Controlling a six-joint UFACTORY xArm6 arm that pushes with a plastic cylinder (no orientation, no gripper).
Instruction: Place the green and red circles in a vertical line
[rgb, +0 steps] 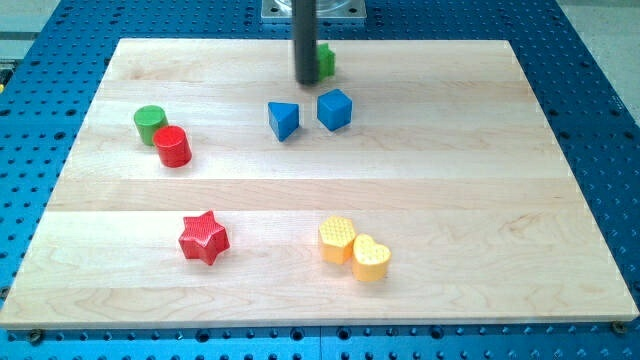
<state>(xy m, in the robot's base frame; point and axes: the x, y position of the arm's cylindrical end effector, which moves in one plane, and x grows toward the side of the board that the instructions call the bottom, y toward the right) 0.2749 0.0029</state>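
Note:
A green circle (149, 123) sits at the board's left. A red circle (173, 146) touches it on its lower right, so the pair runs diagonally. My tip (306, 80) is near the top middle of the board, far to the right of both circles. It stands just left of a green block (326, 62) that the rod partly hides; its shape cannot be made out.
A blue triangle (284, 120) and a blue cube (335, 109) lie below my tip. A red star (204, 238) is at the lower left. A yellow hexagon (337, 239) and a yellow heart (370, 258) touch at the lower middle. The wooden board (480, 200) lies on a blue perforated table.

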